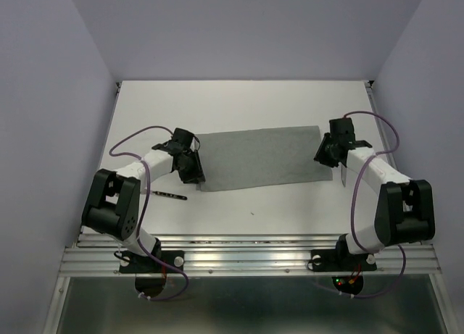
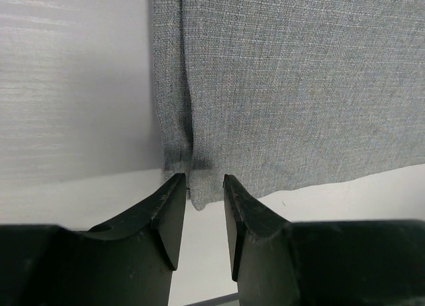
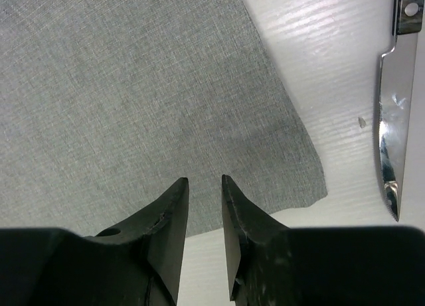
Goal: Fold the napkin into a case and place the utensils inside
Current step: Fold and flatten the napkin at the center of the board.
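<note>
The napkin (image 1: 261, 159) lies flat on the bench (image 1: 239, 102) as a wide grey oblong between the two arms. In the left wrist view a narrow doubled strip runs along its left edge. The left end effector (image 1: 194, 176) sits at the cloth's near left corner. Its jaws are slightly apart, and the corner tip reaches just between the fingertips (image 2: 174, 186) without being pinched. The right end effector (image 1: 324, 159) hovers over the near right part of the cloth, jaws also parted a little and holding nothing. Both utensils lie on the bare bench outside the cloth: a knife (image 3: 392, 120) just beside the right edge, and a dark-handled utensil (image 1: 168, 195) near the left arm.
</note>
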Motion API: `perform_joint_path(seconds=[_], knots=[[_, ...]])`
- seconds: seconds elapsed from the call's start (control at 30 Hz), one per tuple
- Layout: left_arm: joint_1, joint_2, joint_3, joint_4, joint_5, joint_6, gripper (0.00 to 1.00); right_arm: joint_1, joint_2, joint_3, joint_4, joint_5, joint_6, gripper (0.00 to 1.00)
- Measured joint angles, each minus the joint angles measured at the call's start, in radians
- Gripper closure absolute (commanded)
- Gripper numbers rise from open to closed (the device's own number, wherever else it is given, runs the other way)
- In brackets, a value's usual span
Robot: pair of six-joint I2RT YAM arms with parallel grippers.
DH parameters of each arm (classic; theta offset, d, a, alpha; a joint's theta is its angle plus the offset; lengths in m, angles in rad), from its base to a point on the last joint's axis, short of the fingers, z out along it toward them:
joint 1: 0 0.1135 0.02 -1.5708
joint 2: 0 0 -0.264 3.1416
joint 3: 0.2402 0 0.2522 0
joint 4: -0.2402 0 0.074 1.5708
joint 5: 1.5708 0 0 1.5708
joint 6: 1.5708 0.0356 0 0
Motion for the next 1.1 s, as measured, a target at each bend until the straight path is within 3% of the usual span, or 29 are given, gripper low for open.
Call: perform_joint_path(seconds=[0.6, 0.8, 0.93, 1.1], knots=[[-0.026, -0.010, -0.022, -0.008, -0.010, -0.056, 0.64, 0.000, -0.072, -0.082, -0.024, -0.003, 0.005, 0.67], [-0.027, -0.010, -0.033, -0.018, -0.015, -0.060, 0.55, 0.000, -0.072, -0.082, -0.024, -0.003, 0.005, 0.67], [-0.034, -0.010, -0.033, -0.019, -0.015, -0.059, 0.62, 0.000, -0.072, -0.083, -0.024, -0.003, 0.005, 0.67], [-0.039, -0.010, -0.033, -0.023, -0.015, -0.060, 0.63, 0.000, -0.077, -0.083, -0.024, -0.004, 0.005, 0.67]])
